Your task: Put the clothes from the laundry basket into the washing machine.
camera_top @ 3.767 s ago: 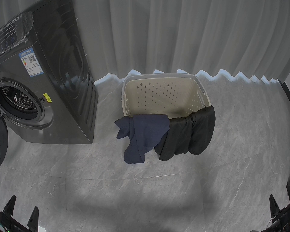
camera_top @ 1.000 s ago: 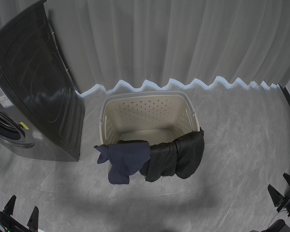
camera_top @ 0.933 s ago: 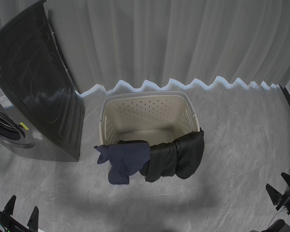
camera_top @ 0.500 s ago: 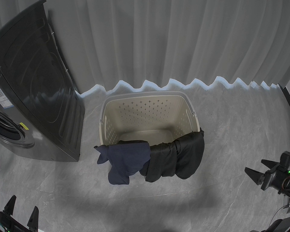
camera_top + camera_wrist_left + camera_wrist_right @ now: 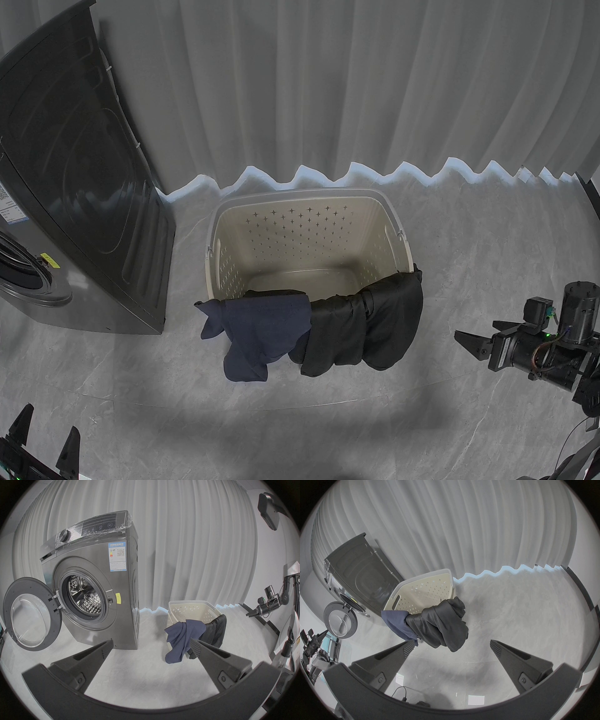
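A cream laundry basket (image 5: 309,240) stands on the grey floor. A navy garment (image 5: 259,331) and a black garment (image 5: 369,325) hang over its near rim, side by side. The dark washing machine (image 5: 75,200) stands to the basket's left; its round door (image 5: 29,614) is swung open and the drum (image 5: 82,595) shows. My right gripper (image 5: 476,331) hovers open to the right of the basket, pointing at the black garment (image 5: 439,625), apart from it. Near the lower left corner, my left gripper (image 5: 50,420) is open and holds nothing.
White curtains (image 5: 350,87) hang behind the basket and machine. Bare floor (image 5: 312,425) lies between me and the basket. A dark skirting edge (image 5: 590,187) runs at the far right.
My right arm has come in from the lower right edge and swung left toward the basket, gripper open throughout. The left gripper has only moved along with my body. The head view itself shifted between 3.8 s and 1 s ago.
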